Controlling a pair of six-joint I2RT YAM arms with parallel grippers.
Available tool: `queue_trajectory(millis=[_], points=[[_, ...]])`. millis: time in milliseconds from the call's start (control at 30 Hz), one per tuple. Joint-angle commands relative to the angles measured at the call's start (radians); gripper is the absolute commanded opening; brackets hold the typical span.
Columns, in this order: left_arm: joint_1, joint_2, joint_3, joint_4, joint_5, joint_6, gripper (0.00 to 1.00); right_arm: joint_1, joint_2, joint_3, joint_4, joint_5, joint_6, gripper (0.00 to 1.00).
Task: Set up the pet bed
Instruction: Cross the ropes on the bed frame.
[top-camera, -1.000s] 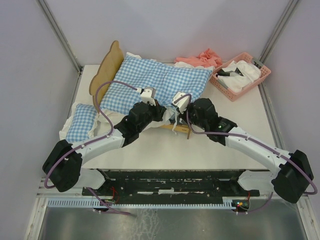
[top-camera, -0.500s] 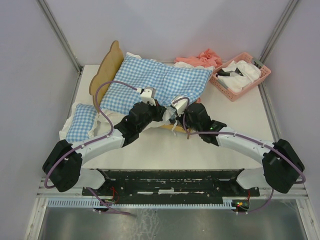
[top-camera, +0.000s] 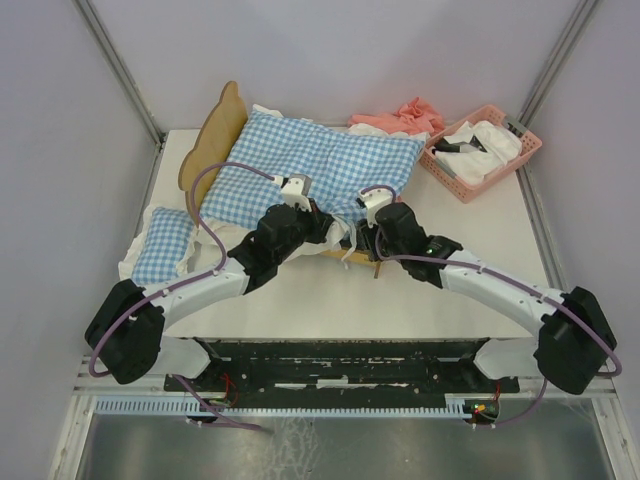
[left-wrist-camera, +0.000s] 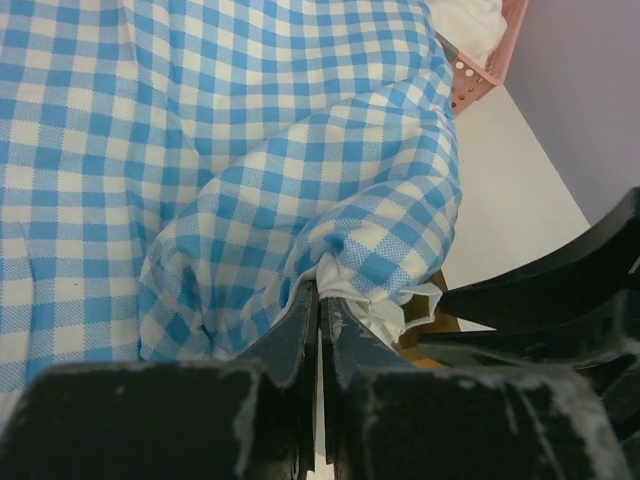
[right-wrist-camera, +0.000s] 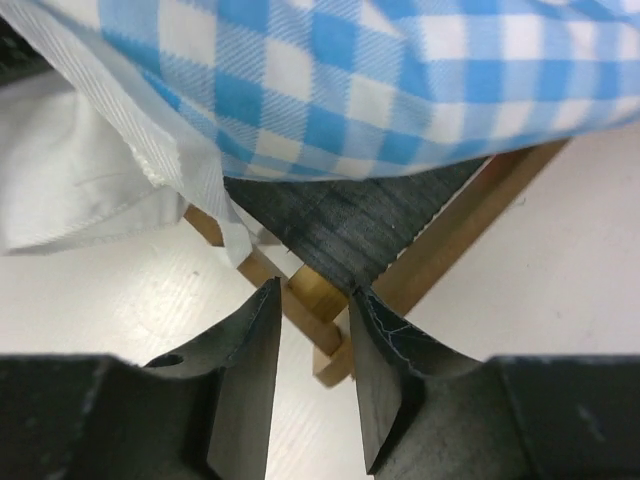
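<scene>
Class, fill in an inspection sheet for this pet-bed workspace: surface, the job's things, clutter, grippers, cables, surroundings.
Surface: white table, with both arms mounted at its near edge.
Job's things: pet bed, its wavy wooden headboard at the left, mostly covered by the checked cushion. The grey fabric base shows under the cushion.
Clutter: small checked pillow at the left edge; pink basket holding white cloths at the far right; pink cloth at the back.
Grippers: left gripper shut on the cushion's white frill; right gripper open at the bed's near corner.
Cables: purple cable loops across the cushion's left side in the top view.
Surroundings: pale walls and metal posts.
</scene>
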Motion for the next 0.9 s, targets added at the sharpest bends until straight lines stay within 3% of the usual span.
queue_trajectory(millis=[0,133,267,367,533,667,867], points=[[0.007,0.012,-0.016,0.054,0.022,-0.032,0.03,-0.001,-0.101,0.076,-0.205,0.076,0.275,0.42],[0.008,0.026,-0.021,0.075,0.040,-0.036,0.03,-0.001,-0.181,0.007,-0.203,0.038,0.396,0.43],[0.008,0.031,-0.021,0.099,0.068,-0.040,0.03,0.000,-0.225,-0.082,-0.155,0.145,0.492,0.46],[0.008,0.030,-0.025,0.109,0.074,-0.041,0.03,0.000,-0.197,-0.112,-0.060,0.165,0.474,0.48],[0.008,0.032,-0.027,0.107,0.059,-0.023,0.03,0.000,-0.083,-0.069,-0.038,0.237,0.392,0.53],[0.007,0.039,-0.028,0.091,0.034,-0.016,0.03,-0.004,-0.007,-0.043,-0.005,0.281,0.324,0.47],[0.007,0.062,-0.020,0.094,0.034,-0.027,0.03,-0.038,0.112,0.002,0.066,0.249,0.204,0.30]])
